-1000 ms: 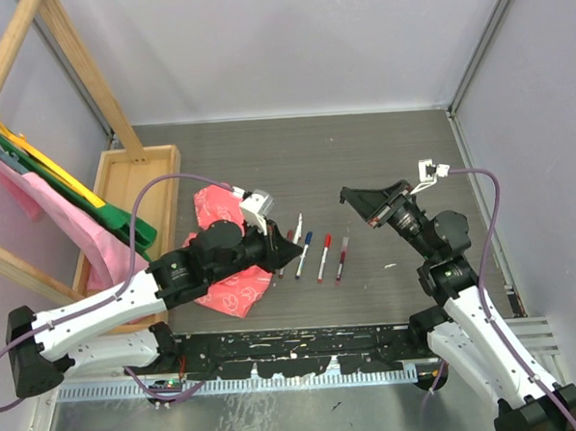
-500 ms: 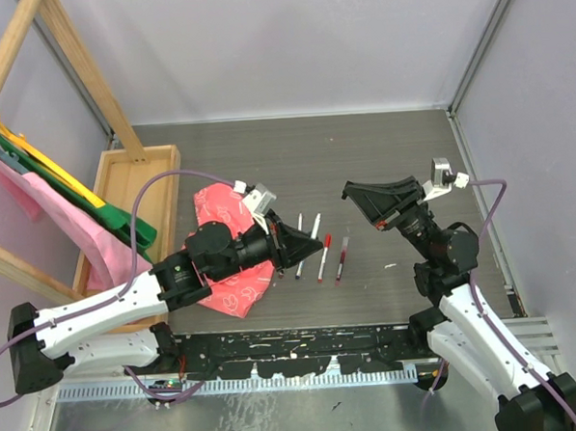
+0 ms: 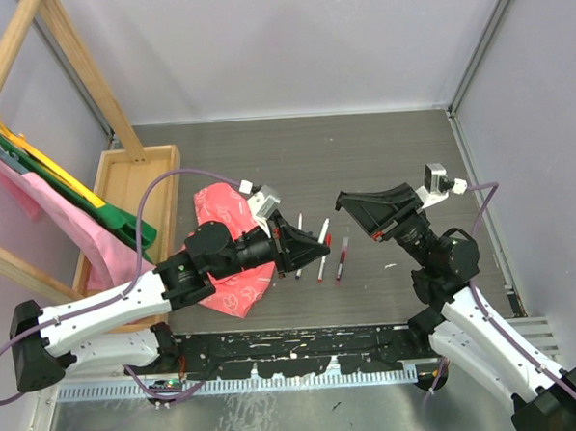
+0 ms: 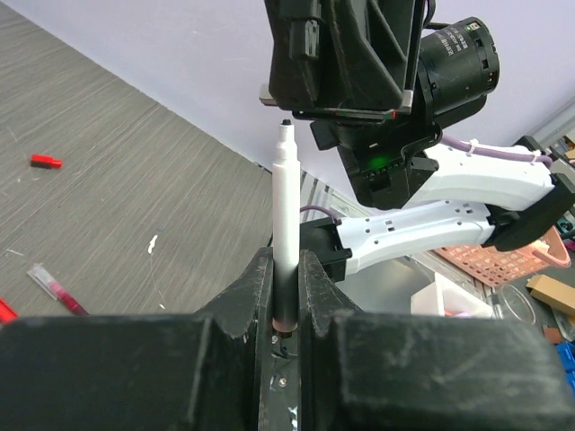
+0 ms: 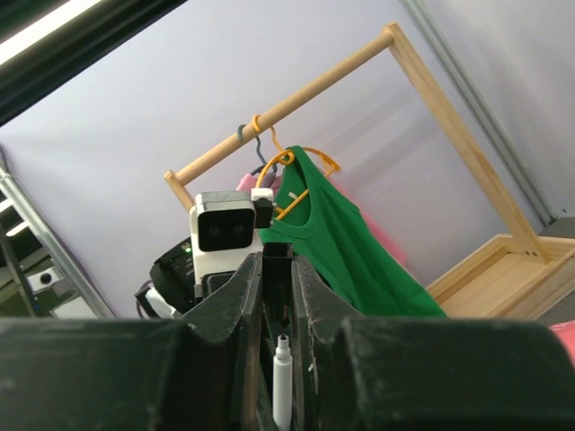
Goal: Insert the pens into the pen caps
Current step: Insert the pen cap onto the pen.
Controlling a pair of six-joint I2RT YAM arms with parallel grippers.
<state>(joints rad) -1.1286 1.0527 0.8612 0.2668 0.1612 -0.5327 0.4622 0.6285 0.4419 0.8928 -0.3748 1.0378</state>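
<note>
My left gripper (image 3: 316, 241) is shut on the rear end of a white pen (image 4: 286, 224), whose black tip points at my right gripper (image 3: 348, 205). My right gripper (image 5: 277, 262) is shut on a black pen cap (image 5: 277, 280). The held pen also shows in the right wrist view (image 5: 282, 382), with its tip just short of the cap's opening. Both grippers meet in the air above the table. Three more pens lie in a row below: a white one (image 3: 297, 249), a red-ended one (image 3: 322, 265) and a dark red one (image 3: 341, 259).
A pink patterned cloth (image 3: 222, 240) lies under my left arm. A wooden tray (image 3: 123, 200) and a clothes rack with a green shirt (image 5: 346, 242) stand at the left. A small red cap (image 4: 45, 162) lies on the grey table.
My left gripper has moved right and lifted the pen off the row. My right gripper has risen and turned as the left one closes the gap between cap and pen tip.
</note>
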